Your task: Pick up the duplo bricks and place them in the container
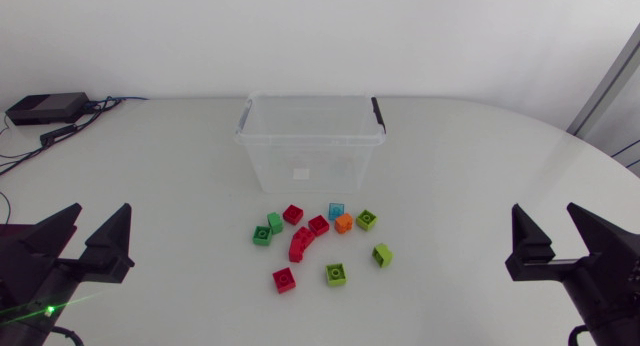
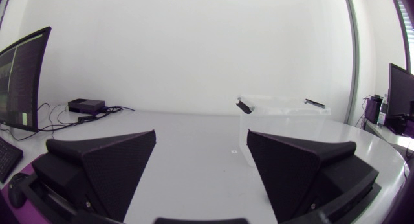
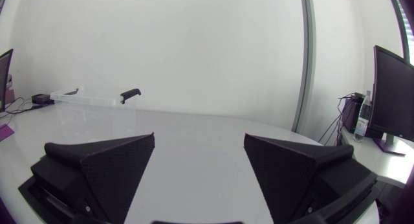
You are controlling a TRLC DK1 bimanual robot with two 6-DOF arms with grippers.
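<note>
Several duplo bricks lie in a loose cluster on the white table, just in front of the clear plastic container point(image 1: 310, 141). Among them are a red brick point(image 1: 292, 214), a light blue brick point(image 1: 337, 212), an orange brick point(image 1: 344, 223), a green brick point(image 1: 262, 235), a curved red piece point(image 1: 300, 245) and a lime brick point(image 1: 383, 255). My left gripper point(image 1: 98, 218) rests open near the front left, far from the bricks. At the front right my right gripper point(image 1: 545, 218) is open too. Neither holds anything. The wrist views show the left gripper point(image 2: 202, 136) and right gripper point(image 3: 198, 138) with the container point(image 2: 284, 117) point(image 3: 90, 107) beyond; the bricks are hidden there.
A black box point(image 1: 45, 108) with cables sits at the table's back left corner, also visible as the black box point(image 2: 87, 106) in the left wrist view. The container has black clip handles point(image 1: 378, 116) on its rim.
</note>
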